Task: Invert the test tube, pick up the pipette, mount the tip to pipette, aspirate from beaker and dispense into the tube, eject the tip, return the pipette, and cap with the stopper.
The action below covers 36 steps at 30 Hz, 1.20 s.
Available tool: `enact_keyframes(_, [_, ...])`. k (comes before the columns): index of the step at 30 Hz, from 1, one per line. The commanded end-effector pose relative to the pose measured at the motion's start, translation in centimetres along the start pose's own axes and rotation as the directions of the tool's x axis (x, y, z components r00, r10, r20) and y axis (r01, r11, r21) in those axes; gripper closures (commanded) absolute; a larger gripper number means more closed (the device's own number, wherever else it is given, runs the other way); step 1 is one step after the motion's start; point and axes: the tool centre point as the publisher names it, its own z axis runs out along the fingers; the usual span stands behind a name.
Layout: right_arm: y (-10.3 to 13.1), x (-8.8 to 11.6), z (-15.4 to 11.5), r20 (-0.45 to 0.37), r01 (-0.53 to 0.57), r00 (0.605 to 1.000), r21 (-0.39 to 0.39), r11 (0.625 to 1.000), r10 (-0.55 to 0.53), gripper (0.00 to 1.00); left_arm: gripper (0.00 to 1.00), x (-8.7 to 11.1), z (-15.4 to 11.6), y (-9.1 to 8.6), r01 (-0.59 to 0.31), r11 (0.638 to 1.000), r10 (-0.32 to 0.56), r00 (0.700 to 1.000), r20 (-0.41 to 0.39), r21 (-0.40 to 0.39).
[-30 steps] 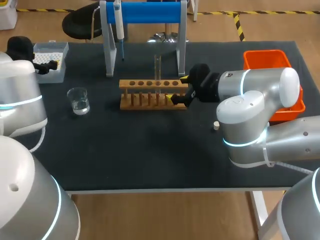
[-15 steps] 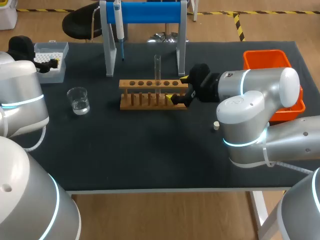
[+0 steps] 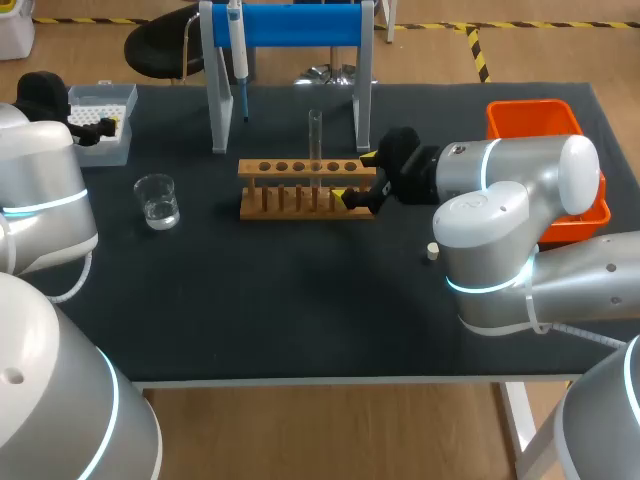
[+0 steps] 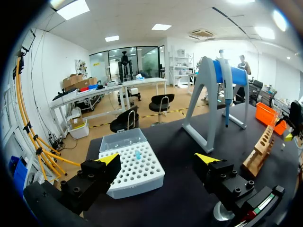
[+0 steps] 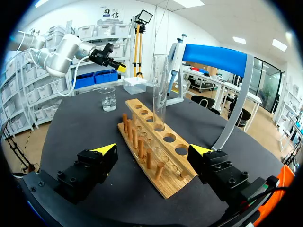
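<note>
at the middle of the dark table (image 3: 300, 320) the test tube (image 3: 315, 135) stands upright in one of the middle holes of the wooden rack (image 3: 300, 190). it is clear glass, tall and thin, rising well above the rack's top board and the row of pegs along its front. right beside the rack's right end sits the right gripper (image 3: 354, 175), its fingers spread wide and holding nothing. from the wrist, the rack's near end lies between the two yellow tips, and i cannot tell whether either touches the wood. the left gripper (image 4: 157, 158) is well apart at the far left corner, also wide open and bare, with the white tip box (image 4: 132, 163) just ahead of it. the beaker (image 3: 157, 200), with a little clear liquid, stands left of the rack. the pipette (image 3: 238, 50) hangs on the blue stand (image 3: 290, 25) behind the rack, near the far edge. the small stopper (image 3: 432, 251) lies to the right, close under the right arm, and the orange bin (image 3: 535, 120) sits at the right edge. a broad stretch of dark tabletop runs from the rack to the near edge.
</note>
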Motion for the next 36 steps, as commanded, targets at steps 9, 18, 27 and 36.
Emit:
enact_keyframes(9, [0.0, 0.0, -0.1, -0.001, 0.0, 1.0, 0.0, 1.0, 0.0, 0.0, 0.0, -1.6, 2.8, 0.0, -0.002, 1.0, 0.002, 1.0, 0.004, 0.014])
enact_keyframes(18, [0.0, 0.0, -0.1, -0.001, 0.0, 1.0, 0.0, 1.0, 0.0, 0.0, 0.0, -3.0, 4.5, 0.4, 0.002, 1.0, -0.002, 1.0, 0.031, 0.01])
enact_keyframes(27, [0.0, 0.0, -0.1, -0.001, 0.0, 1.0, 0.0, 1.0, 0.0, 0.0, 0.31, -3.3, 5.9, 0.9, 0.021, 1.0, -0.021, 0.999, 0.036, 0.012])
enact_keyframes(36, [0.0, 0.0, -0.1, -0.001, 0.0, 1.0, 0.0, 1.0, 0.0, 0.0, 0.3, -3.8, 6.8, 1.0, 0.039, 0.999, -0.04, 0.998, 0.047, 0.022])
